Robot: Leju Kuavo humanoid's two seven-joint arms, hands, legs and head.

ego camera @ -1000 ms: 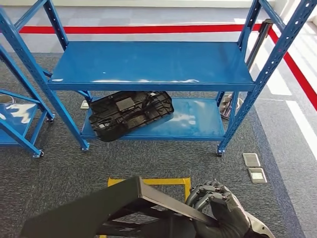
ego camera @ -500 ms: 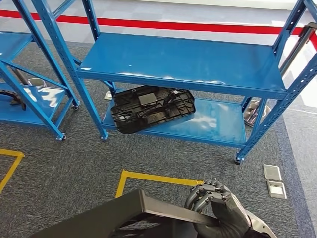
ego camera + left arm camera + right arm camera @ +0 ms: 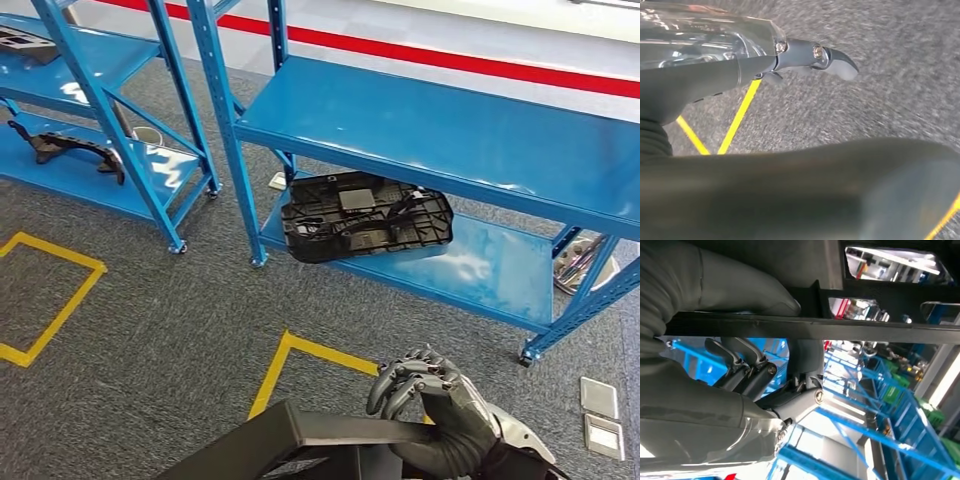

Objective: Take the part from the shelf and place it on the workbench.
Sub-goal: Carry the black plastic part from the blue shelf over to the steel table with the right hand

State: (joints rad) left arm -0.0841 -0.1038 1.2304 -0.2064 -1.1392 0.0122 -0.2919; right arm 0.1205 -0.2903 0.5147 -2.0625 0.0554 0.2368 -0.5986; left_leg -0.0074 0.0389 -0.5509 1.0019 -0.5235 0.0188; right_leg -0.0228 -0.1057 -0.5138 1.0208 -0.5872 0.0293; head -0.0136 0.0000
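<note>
The right hand (image 3: 438, 415) has dark grey jointed fingers on a matte grey palm, with a glossy silver wrist shell behind. The left hand (image 3: 753, 65) shows a clear glossy cover, a brass-coloured screw and a dark smooth fingertip (image 3: 842, 65).

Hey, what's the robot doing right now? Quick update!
Right robot hand grips the black part. Left robot hand beside it, grip unclear. Another part lies on the lower shelf. Nothing in the way.

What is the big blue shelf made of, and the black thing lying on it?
The shelf looks like blue painted metal: smooth, shiny reflections and posts with punched holes. The black part on its lower level looks like moulded plastic, matte with ribs and cut-outs, though that is hard to be sure of.
</note>
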